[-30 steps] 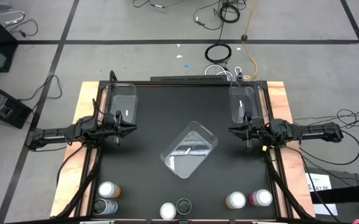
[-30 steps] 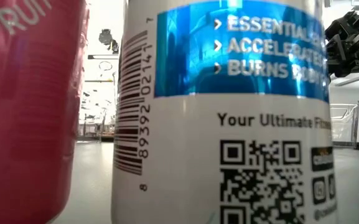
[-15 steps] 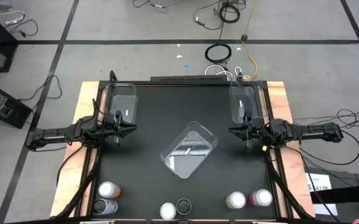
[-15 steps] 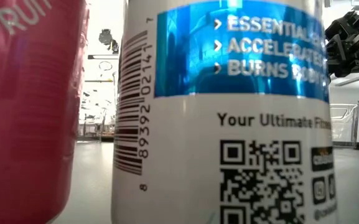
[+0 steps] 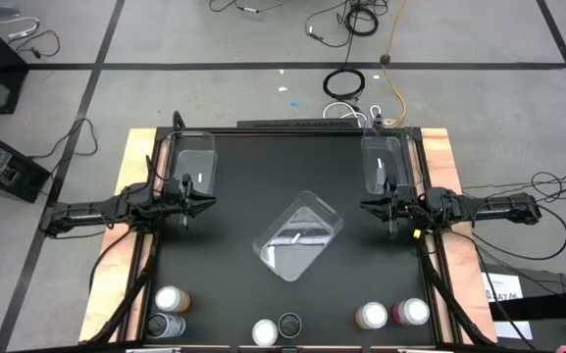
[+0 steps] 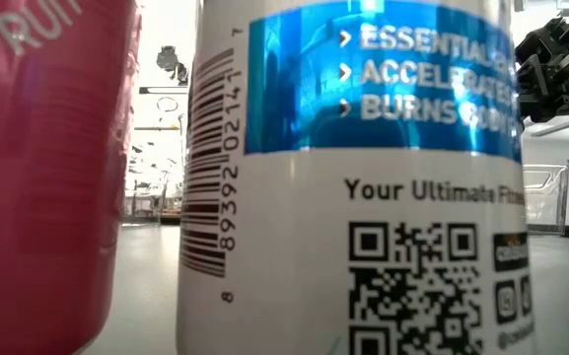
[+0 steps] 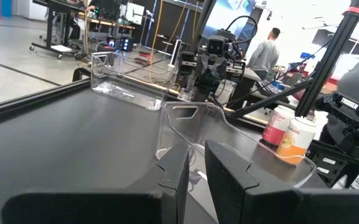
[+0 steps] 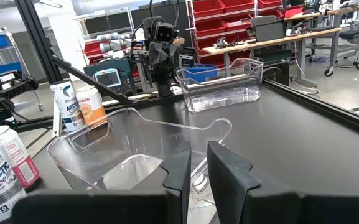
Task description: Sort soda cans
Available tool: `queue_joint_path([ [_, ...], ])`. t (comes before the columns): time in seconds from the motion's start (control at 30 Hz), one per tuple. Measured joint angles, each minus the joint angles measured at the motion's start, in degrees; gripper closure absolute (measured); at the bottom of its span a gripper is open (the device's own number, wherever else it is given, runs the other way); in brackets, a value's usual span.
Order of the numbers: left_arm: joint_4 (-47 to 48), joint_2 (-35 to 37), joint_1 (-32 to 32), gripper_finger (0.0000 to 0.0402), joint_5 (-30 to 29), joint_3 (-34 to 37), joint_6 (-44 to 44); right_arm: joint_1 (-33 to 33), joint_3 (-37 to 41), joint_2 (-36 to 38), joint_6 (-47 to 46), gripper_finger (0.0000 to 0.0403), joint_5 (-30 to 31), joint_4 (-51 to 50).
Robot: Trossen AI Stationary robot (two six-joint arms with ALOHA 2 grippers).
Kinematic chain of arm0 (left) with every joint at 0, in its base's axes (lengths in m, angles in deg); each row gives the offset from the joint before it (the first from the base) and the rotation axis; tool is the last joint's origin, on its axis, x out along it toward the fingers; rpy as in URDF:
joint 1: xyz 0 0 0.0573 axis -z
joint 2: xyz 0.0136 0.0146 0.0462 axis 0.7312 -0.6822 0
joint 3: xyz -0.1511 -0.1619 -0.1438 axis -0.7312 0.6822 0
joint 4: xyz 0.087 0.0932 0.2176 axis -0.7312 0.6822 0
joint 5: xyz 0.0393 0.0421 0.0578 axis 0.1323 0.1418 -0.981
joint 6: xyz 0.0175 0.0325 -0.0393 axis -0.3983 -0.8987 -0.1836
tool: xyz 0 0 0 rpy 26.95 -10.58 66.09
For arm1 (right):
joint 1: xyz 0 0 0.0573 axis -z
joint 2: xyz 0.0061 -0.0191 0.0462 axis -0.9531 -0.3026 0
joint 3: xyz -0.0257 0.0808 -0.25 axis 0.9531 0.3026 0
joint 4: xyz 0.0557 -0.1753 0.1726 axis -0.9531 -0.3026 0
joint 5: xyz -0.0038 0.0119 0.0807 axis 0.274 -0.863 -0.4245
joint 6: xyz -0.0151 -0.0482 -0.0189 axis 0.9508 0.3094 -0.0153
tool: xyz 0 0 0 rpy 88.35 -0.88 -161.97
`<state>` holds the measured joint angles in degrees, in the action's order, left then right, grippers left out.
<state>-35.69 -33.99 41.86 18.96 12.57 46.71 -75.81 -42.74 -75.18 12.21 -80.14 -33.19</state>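
While the black rectangular table (image 5: 224, 294) carries everything, its largest items are three clear rectangular plastic bins: one (image 5: 299, 235) lying askew at the centre, one (image 5: 192, 162) at the far left corner and one (image 5: 381, 159) at the far right corner. Flanking the central bin at mid-table, the left gripper (image 5: 201, 199) and the right gripper (image 5: 369, 206) face each other, each with its dark fingers drawn nearly together and holding nothing, touching nothing. Well apart from both grippers, along the near edge, stand the six small soda cans with silvery round tops, all upright with long axes vertical: an orange-sided can (image 5: 169, 298) and a white-and-blue can (image 5: 166, 325) at the near left, a white-topped can (image 5: 265, 332) and a dark-topped can (image 5: 289, 323) in the middle, another orange-sided can (image 5: 371, 316) close beside a pink-sided can (image 5: 411, 312) at the near right. From table height, a white can with a blue band (image 6: 363, 177) and a pink one (image 6: 37, 168) fill the low view.
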Motion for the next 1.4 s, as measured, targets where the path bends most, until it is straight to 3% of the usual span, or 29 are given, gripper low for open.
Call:
queue_joint_path([
  [1.07,0.0,0.0,0.0,0.0338,0.0,0.0,0.0,0.0,0.0,0.0,0.0,0.0355,0.0,0.0],
  [1.23,0.0,0.0,0.0,0.0338,0.0,0.0,0.0,0.0,0.1,-0.3,-3.0,0.0355,8.0,3.7],
  [1.4,0.0,0.0,0.0,0.0338,0.0,0.0,0.0,0.0,0.1,-0.3,-12.2,0.0355,9.1,4.8],
])
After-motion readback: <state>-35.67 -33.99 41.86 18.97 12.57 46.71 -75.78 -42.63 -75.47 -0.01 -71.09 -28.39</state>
